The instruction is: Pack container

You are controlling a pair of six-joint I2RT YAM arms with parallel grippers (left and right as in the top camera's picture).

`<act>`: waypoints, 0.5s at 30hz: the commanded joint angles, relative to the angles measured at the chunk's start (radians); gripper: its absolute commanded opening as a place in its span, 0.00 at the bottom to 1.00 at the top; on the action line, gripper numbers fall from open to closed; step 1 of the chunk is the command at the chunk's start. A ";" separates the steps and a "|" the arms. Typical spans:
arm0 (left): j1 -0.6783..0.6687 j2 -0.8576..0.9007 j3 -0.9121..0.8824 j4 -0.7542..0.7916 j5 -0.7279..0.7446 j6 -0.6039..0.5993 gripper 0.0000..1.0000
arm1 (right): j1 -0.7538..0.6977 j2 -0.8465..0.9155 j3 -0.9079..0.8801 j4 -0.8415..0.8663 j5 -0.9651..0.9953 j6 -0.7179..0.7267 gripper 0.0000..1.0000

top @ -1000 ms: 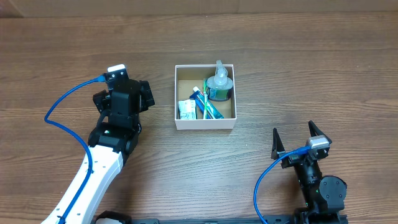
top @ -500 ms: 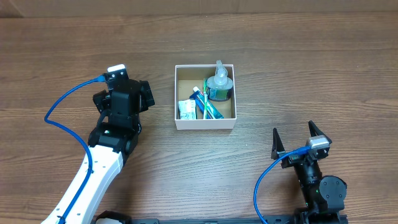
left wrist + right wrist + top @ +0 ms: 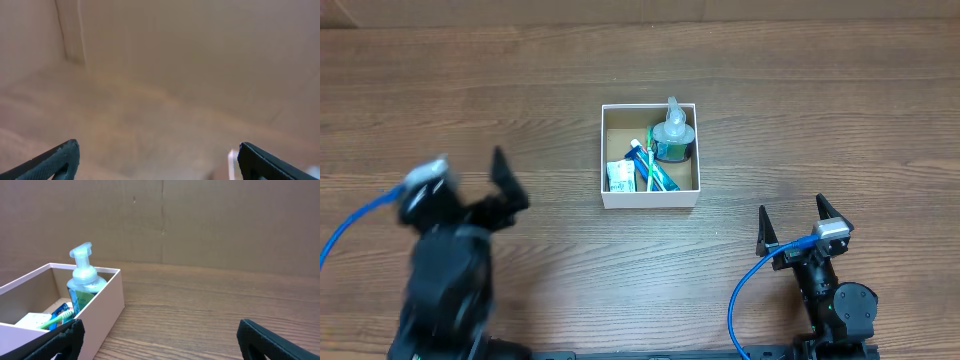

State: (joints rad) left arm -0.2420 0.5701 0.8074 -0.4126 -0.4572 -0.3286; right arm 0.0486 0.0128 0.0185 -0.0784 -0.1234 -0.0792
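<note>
You've got the container sitting mid-desk, open top, white walls, brown floor. Inside it a clear pump bottle with teal liquid stands upright in the far right corner, a small white-and-green box lies near the front left, and slim blue and green pieces lie between them. No brand or text is readable anywhere: the box print and the bottle label are too small. The left gripper is well left of the container and heavily blurred from overhead, so only one dark finger is clear there. Its wrist view is just as smeared, a tan backdrop and a white sliver at the bottom right I can't identify, but the fingers sit at opposite corners, spread wide, nothing between them. The right gripper is near the front right, well clear of the container, fingers splayed and empty. Its wrist camera shows the container cut off at the left edge and the bottle up against the wall.
</note>
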 commanded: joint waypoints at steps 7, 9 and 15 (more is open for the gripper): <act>0.020 -0.400 0.014 -0.058 -0.014 0.019 1.00 | 0.008 -0.010 -0.011 0.006 0.002 -0.007 1.00; 0.050 -0.468 0.014 -0.103 -0.014 0.018 1.00 | 0.008 -0.010 -0.011 0.006 0.002 -0.007 1.00; 0.127 -0.566 0.018 -0.339 -0.018 0.018 1.00 | 0.008 -0.010 -0.011 0.006 0.002 -0.007 1.00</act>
State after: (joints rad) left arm -0.1429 0.0216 0.8188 -0.6693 -0.4614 -0.3286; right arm 0.0486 0.0128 0.0181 -0.0788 -0.1230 -0.0795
